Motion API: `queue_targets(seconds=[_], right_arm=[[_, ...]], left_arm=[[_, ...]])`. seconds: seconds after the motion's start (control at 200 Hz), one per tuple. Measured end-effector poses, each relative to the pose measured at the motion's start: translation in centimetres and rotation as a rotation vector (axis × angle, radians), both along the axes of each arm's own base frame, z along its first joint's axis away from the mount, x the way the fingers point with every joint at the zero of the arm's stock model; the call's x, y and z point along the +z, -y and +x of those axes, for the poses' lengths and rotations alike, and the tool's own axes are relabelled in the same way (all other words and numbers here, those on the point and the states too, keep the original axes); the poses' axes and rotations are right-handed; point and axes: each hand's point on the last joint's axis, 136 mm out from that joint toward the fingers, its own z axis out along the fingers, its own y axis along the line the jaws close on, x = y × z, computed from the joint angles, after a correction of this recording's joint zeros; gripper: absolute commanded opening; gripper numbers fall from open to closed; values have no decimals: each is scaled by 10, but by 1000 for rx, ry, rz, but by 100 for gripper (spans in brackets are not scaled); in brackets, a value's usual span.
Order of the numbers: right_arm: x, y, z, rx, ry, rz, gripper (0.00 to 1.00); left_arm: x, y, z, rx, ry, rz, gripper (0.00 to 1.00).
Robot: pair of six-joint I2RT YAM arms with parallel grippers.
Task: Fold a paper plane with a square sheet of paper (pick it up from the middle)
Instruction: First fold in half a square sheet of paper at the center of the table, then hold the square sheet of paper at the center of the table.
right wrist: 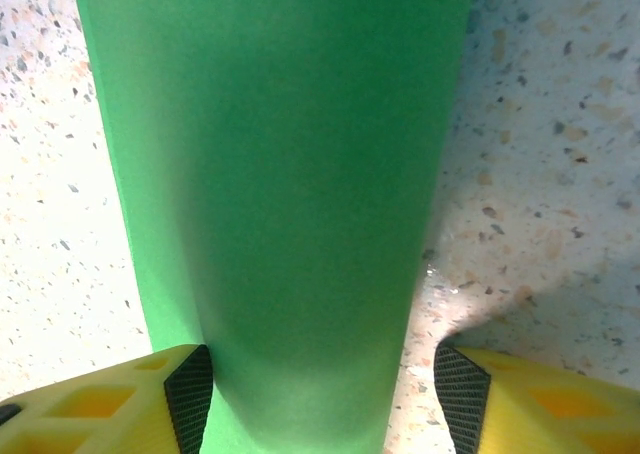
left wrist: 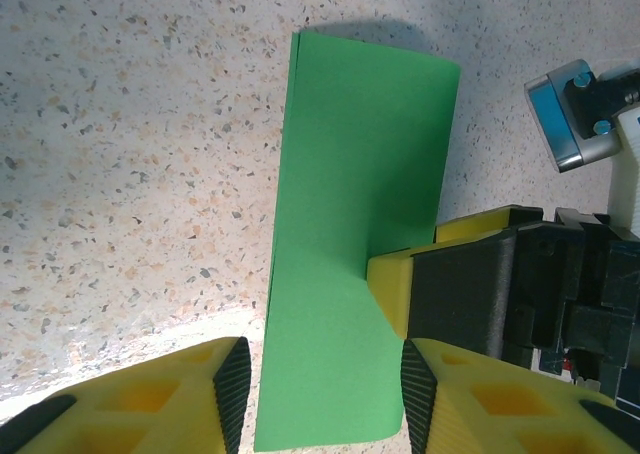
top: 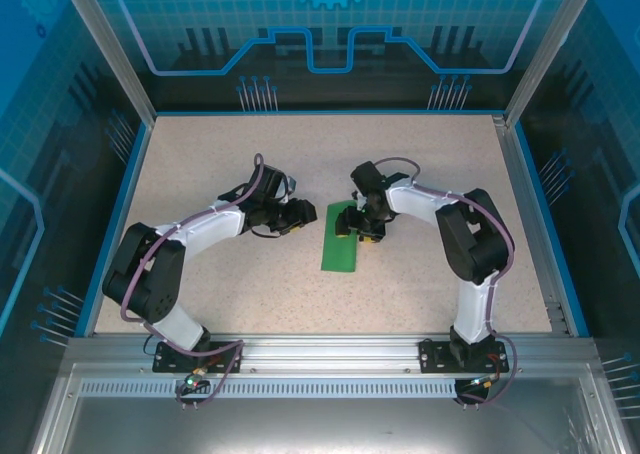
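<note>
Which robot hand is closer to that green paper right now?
The right. The right hand sits over the far end of the paper, fingers straddling its right edge; the left hand is just off its left edge.

Top view: bright green folded paper sheet [top: 341, 244] flat on speckled stone-pattern desk [top: 250, 144], just right of frame centre, long axis top to bottom. Left gripper [top: 303, 214] just left of its upper end. Right gripper [top: 360, 226] at its upper right edge.
</note>
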Motion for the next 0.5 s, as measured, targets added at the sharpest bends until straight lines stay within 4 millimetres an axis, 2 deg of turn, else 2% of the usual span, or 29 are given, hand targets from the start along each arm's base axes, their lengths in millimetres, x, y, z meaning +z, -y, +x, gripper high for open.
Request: queue_targets(seconds=[0.325, 0.5], right_arm=[[-2, 1, 0, 7, -14, -41, 66], [-3, 1, 0, 10, -16, -56, 65]], left_arm=[[0, 0, 0, 0, -1, 0, 46], [1, 2, 0, -8, 0, -11, 39]])
